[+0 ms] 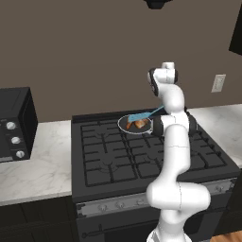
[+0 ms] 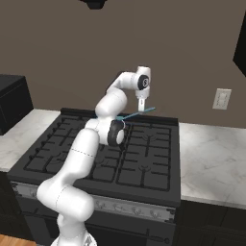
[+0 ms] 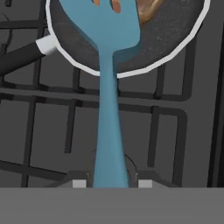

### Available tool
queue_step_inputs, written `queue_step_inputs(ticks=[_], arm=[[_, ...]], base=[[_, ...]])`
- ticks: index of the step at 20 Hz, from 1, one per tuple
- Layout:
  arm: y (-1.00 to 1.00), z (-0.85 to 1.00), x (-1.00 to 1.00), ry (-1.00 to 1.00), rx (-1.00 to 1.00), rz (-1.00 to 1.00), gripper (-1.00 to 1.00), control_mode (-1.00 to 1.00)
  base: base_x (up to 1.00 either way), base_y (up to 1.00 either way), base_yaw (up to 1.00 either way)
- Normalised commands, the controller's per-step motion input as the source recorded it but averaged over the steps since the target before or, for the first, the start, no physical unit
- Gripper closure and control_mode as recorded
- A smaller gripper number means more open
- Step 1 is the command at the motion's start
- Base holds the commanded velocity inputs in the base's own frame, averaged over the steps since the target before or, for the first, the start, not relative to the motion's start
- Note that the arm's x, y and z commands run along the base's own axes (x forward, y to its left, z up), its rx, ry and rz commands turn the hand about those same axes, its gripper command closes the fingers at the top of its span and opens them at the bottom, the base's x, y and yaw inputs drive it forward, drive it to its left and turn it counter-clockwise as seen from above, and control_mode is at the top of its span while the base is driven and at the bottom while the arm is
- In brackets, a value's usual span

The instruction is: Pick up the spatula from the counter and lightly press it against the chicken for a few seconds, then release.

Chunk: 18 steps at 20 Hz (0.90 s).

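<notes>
My gripper [image 3: 112, 183] is shut on the handle of the blue spatula [image 3: 107, 113]. The spatula reaches forward over the pan [image 3: 175, 52]. Its slotted blade [image 3: 105, 22] lies over the brown chicken [image 3: 148, 9], and orange shows through the slots. I cannot tell whether the blade presses on the meat. In the left base view the blade [image 1: 138, 116] sits on top of the chicken [image 1: 139, 125] inside the pan [image 1: 124, 124] at the stove's back. In the right base view the gripper [image 2: 142, 106] points down and holds the thin blue spatula [image 2: 146, 111].
The pan's dark handle [image 3: 17, 57] sticks out to the side over the black stove grates [image 1: 118, 156]. A black oven [image 1: 14, 125] stands on the left marble counter [image 1: 38, 170]. More counter [image 1: 222, 123] lies right of the stove, under a wall outlet [image 1: 218, 83].
</notes>
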Motion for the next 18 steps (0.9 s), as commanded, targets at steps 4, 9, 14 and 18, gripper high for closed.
queue_step_inputs(ticks=[4, 9, 14, 18], arm=[[0.04, 0.00, 0.00, -0.07, -0.05, -0.05, 1.00, -1.00], [0.00, 0.00, 0.00, -0.05, -0.02, -0.02, 1.00, -1.00], [0.00, -0.01, -0.05, -0.04, -0.01, 0.00, 1.00, -1.00], [-0.01, -0.11, -0.03, -0.01, -0.03, 0.00, 1.00, -1.00]], base=[[0.00, 0.00, 0.00], [0.00, 0.00, 0.00], [0.00, 0.00, 0.00], [0.00, 0.00, 0.00]])
